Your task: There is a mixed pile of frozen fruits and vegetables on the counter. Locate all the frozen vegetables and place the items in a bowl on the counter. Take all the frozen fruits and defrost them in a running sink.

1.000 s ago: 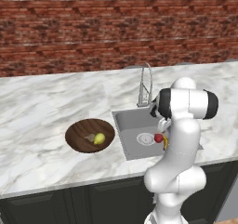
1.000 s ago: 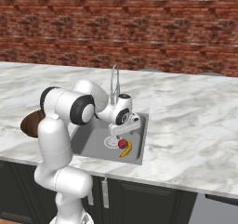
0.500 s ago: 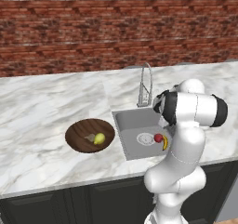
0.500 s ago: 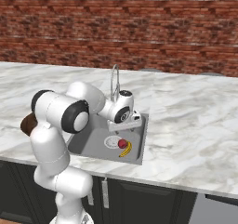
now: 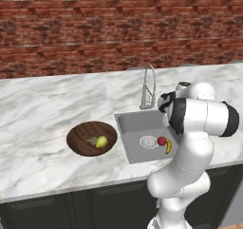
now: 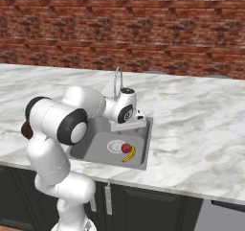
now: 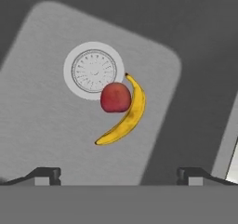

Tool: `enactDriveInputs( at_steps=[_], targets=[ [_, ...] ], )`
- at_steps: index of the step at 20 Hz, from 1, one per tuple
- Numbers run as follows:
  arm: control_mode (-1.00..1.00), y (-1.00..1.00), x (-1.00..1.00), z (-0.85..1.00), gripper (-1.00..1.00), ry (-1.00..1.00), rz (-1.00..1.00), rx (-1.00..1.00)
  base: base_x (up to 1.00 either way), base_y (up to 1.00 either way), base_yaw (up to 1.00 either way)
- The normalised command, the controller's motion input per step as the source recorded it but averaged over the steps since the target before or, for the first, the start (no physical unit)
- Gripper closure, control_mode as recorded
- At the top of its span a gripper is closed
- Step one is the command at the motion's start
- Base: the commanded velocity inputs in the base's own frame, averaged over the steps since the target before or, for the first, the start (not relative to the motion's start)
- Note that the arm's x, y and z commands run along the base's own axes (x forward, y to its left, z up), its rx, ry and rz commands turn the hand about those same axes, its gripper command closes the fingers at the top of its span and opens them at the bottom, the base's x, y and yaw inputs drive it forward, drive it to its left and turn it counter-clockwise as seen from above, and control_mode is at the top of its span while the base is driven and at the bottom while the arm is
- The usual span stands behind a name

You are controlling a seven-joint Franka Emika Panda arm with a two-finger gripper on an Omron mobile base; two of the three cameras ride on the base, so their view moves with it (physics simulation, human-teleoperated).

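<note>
Premises: a kitchen, rendered. A white marble counter (image 5: 42, 114) with grey veins runs the full width, set above dark cabinets (image 5: 71, 209) with door fronts. A grey steel sink (image 5: 135, 128) is let into the top, with a round drain (image 7: 94, 70) and a tall curved chrome faucet (image 5: 149, 85) behind it. The rear wall is red brick (image 6: 143, 28). A dark wooden bowl (image 5: 80, 140) stands on the counter. What appear to be small handles show on the cabinet doors.
</note>
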Motion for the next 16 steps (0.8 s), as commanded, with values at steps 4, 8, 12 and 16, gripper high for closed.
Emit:
enactDriveInputs(
  at_steps=[4, 8, 12, 16],
  targets=[
    [-1.0, -0.02, -0.08, 0.22, -1.0, 0.0, -0.2, 0.04, 0.0, 0.0, 0.0],
    [-1.0, -0.01, -0.12, 0.36, -1.0, 0.0, -0.15, 0.04, 0.0, 0.0, 0.0],
    [-1.0, 0.0, -0.21, 0.4, -1.0, -0.04, -0.11, 0.02, 0.0, 0.0, 0.0],
    [-1.0, 0.0, -0.22, 0.45, -1.0, -0.06, -0.07, 0.0, 0.0, 0.0, 0.0]
  ],
)
